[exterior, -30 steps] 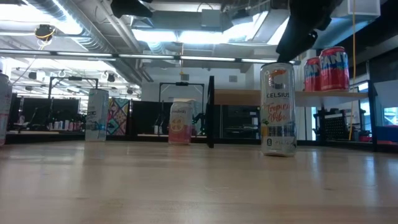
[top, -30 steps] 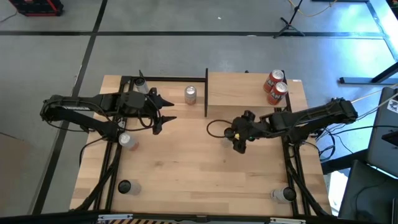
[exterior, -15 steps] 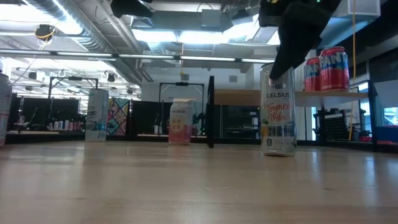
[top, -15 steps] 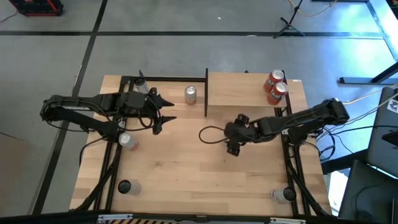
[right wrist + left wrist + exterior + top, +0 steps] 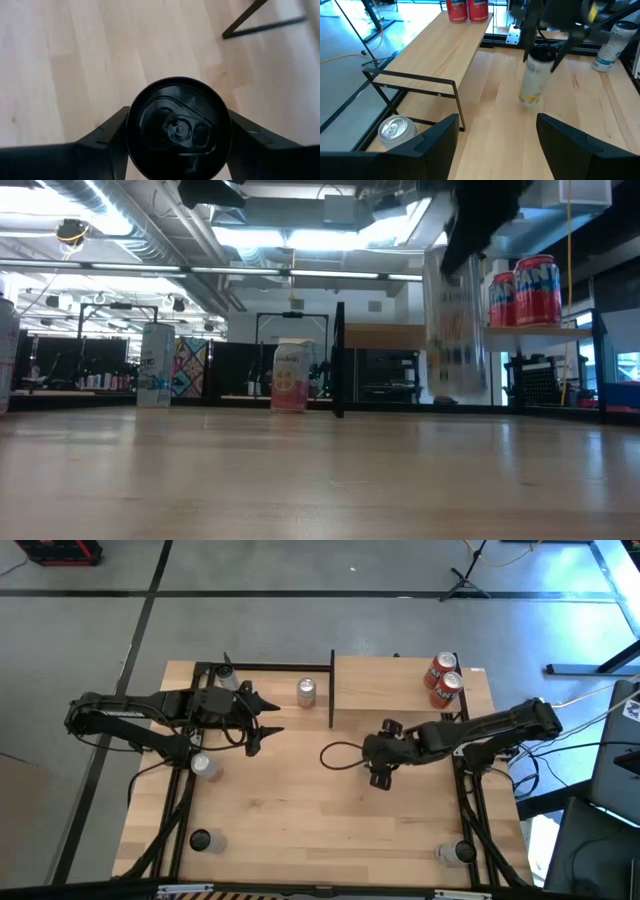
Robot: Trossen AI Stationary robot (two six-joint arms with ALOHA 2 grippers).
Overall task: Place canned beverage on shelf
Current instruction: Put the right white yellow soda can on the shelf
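The canned beverage, a tall pale can (image 5: 535, 82), hangs above the tabletop in front of the shelf (image 5: 385, 685), with my right gripper (image 5: 379, 772) shut on its top. In the high view the gripper hides the can. The low view shows the can (image 5: 455, 330) blurred and off the table. The right wrist view looks down on its dark lid (image 5: 177, 125). Two red cans (image 5: 445, 678) stand on the shelf's right end. My left gripper (image 5: 272, 718) waits open over the table's far left part, holding nothing. My right gripper pinches the can's upper end (image 5: 541, 54) between its two fingers (image 5: 107, 137), one on each side of the rim. The fingers come from above, slanting down. The can hangs below them, lifted clear of the table and slightly tilted.
A silver can (image 5: 306, 692) stands just left of the shelf's black post (image 5: 331, 690). More cans (image 5: 205, 766) stand at the far left (image 5: 225, 675), by the left arm, near left (image 5: 200, 840) and near right (image 5: 456, 852). A black cable (image 5: 335, 755) loops beside the right gripper.
My right gripper has moved a little toward the table's left, come down over the standing can, shut on its top and raised it. The can, which stood on the table, now hangs clear of it.
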